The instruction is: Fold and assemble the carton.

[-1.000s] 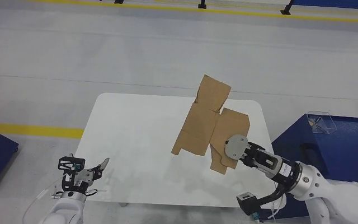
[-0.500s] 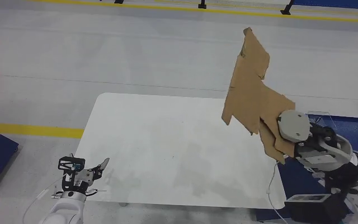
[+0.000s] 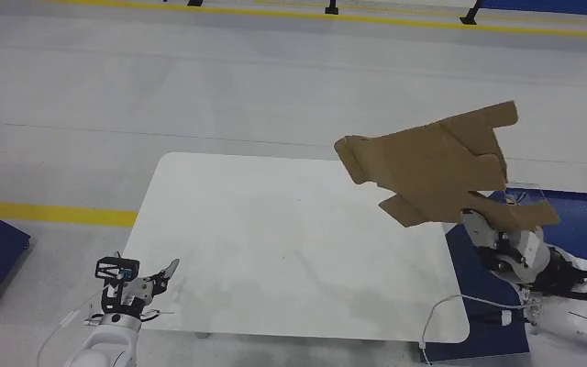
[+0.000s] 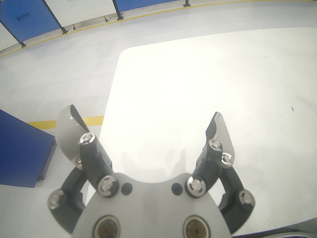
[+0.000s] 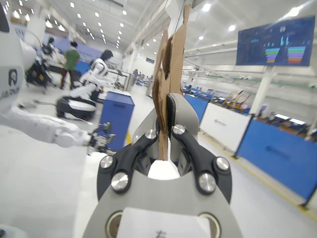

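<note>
A flat brown cardboard carton (image 3: pixel 438 165) hangs in the air above the table's right edge, held upright on edge, clear of the tabletop. My right gripper (image 3: pixel 481 220) is shut on its lower edge, just off the right side of the white table (image 3: pixel 275 248). In the right wrist view the carton (image 5: pixel 168 58) stands edge-on between the right gripper's (image 5: pixel 164 105) two fingers. My left gripper (image 3: pixel 147 280) sits at the table's front left corner, open. Its fingers (image 4: pixel 215 130) hold nothing over the bare tabletop (image 4: pixel 198 75).
A blue cabinet (image 3: pixel 541 239) with a small clear box (image 3: pixel 527 197) on it stands right of the table. Another blue box (image 4: pixel 22 154) stands on the floor by the table's left front corner. A cable (image 3: pixel 449 312) trails over the table's front right corner.
The right gripper has swung the carton from lying near the table's right part, up to standing tall, then turned it round, still upright, and moved it farther right. The left arm has not moved.
</note>
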You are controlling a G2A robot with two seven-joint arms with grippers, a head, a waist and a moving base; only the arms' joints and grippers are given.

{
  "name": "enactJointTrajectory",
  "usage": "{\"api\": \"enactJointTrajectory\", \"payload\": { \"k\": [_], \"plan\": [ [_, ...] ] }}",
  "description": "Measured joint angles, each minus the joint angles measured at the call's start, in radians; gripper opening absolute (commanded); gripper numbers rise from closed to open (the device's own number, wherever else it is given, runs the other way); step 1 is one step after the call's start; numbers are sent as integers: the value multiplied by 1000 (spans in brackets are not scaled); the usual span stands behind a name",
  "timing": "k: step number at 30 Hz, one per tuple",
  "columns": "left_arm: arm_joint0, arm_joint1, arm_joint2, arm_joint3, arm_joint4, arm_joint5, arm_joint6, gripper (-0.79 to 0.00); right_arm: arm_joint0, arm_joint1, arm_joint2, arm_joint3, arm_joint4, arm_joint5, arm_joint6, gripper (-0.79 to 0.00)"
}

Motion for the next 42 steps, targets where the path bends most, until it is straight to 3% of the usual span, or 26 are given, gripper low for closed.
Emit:
{"api": "enactJointTrajectory", "payload": {
  "k": [6,12,27,30,34,37,42],
  "plan": [
    [0,0,0,0,0,0,0,0,-19,14,-265,110,400,22,245,-785],
    [0,0,0,0,0,0,0,0,1,22,-373,165,667,78,402,-785],
    [0,0,0,0,0,0,0,0,4,22,-370,160,690,91,403,-785],
    [0,0,0,0,0,0,0,0,-1,21,-371,107,787,130,387,-785],
    [0,0,0,0,0,0,0,0,-11,27,-355,27,1085,189,434,-785],
    [0,0,0,0,0,0,0,0,-18,33,-316,-32,1390,282,510,-785],
    [0,0,0,0,0,0,0,0,-31,34,-224,-37,1954,566,666,-785]
  ]
}}
